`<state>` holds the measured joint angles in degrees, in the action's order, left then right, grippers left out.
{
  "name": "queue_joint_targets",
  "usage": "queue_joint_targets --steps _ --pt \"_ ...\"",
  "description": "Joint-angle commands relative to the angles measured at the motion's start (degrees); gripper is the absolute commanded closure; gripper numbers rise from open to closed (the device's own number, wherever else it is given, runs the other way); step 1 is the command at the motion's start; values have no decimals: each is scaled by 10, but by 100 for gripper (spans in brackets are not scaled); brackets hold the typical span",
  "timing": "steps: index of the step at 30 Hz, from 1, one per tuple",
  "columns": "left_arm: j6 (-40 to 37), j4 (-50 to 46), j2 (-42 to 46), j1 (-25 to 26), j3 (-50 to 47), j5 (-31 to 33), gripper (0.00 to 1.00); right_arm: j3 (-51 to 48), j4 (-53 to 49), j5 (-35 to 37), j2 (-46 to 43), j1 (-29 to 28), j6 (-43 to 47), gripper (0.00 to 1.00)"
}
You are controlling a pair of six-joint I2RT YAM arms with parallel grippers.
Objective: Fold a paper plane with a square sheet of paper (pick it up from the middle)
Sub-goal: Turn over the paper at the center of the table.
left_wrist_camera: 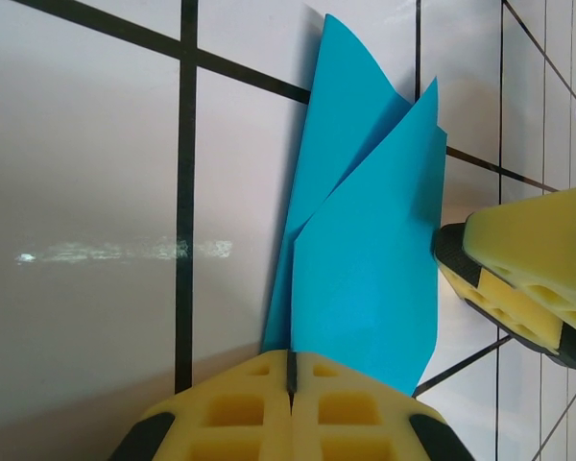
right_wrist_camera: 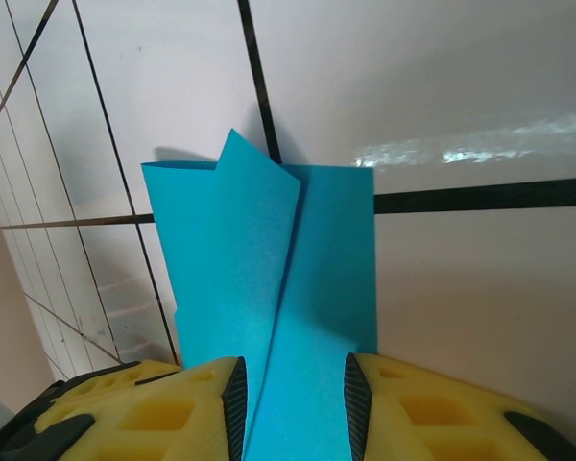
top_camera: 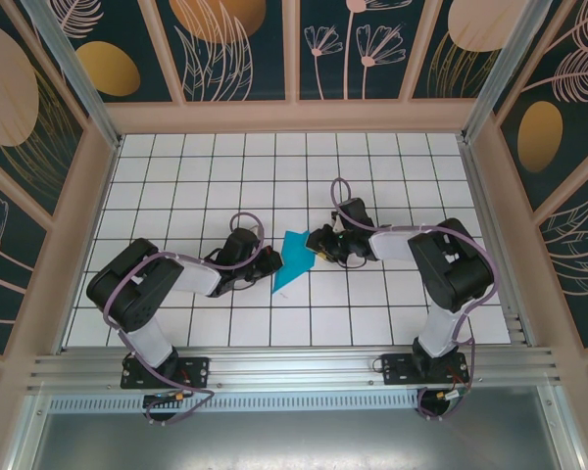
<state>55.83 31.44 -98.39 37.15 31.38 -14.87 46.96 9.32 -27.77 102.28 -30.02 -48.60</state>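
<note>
matt paper (left_wrist_camera: 365, 250), glossy table (left_wrist_camera: 77, 192)

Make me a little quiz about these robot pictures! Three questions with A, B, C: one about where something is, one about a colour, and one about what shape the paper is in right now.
1. Where is the paper?
A. between the left gripper and the right gripper
B. in the far left corner
C. in the far right corner

2. What colour is the paper?
A. red
B. bright blue
C. green

3. What state is the paper in?
A. flat and unfolded
B. folded, with flaps lying over each other
C. scrunched into a ball

Answers:
1. A, because the top view shows it lying mid-table with a gripper at each side.
2. B, because it is bright blue in all three views.
3. B, because both wrist views show creases and overlapping pointed flaps.
</note>
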Motion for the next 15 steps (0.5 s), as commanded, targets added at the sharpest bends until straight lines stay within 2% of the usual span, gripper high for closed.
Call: queue_joint_targets --steps 1,4,9,11,15 --pt "10 -29 -17 11 -16 -29 100 3 30 -16 8 -3 -12 64" --pt "15 -21 -17 11 -17 -34 100 2 19 -12 5 -3 -9 64" --pt "17 -27 -12 10 -14 -26 100 20 -103 78 -32 -10 24 64" --pt "19 -25 -13 11 -15 -27 100 25 -137 97 -44 -29 25 64" --pt "18 -24 -13 11 -16 -29 100 -5 -130 102 -59 -50 -14 64"
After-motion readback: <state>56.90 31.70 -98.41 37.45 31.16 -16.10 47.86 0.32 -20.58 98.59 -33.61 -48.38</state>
